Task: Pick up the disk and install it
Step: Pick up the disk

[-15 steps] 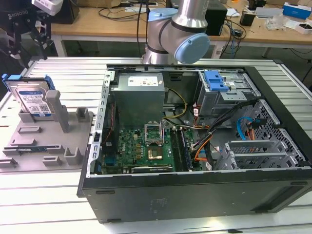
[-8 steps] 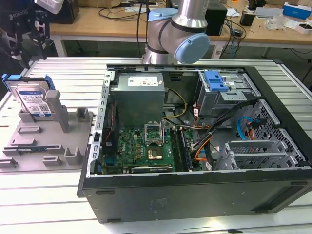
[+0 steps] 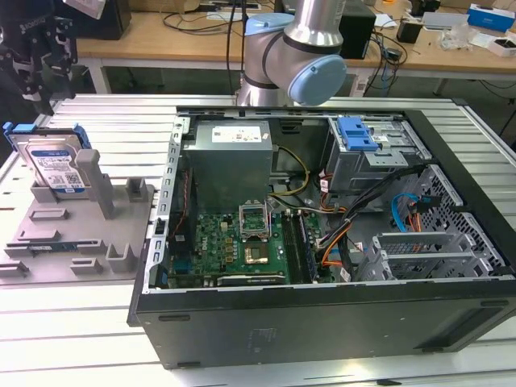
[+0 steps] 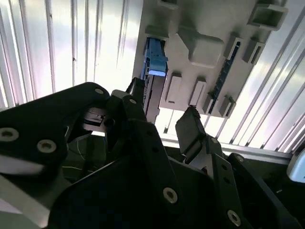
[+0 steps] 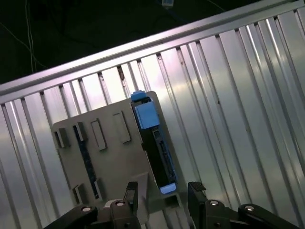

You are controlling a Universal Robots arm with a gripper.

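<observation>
So the disk, a flat silver hard drive with a white-and-blue label in a bright blue plastic carrier (image 3: 55, 165), isn't picked up yet. It's standing on edge in a slot of the light grey plastic holder tray (image 3: 72, 234), which sits on the ribbed aluminium desk (image 3: 105, 113), off to the exterior view's left of the open black computer case (image 3: 322, 322).

The jaws hang above the disk with nothing in them, spread moderately. I'd say the gap is clearly wider than the drive is thick.

In both wrist views you look down on the disk's thin top edge (image 5: 155, 138) as a long strip. The strip runs lengthwise out from the gap, with one finger on each flat side. They look lined up over about the middle of it, and nothing's touching.
</observation>
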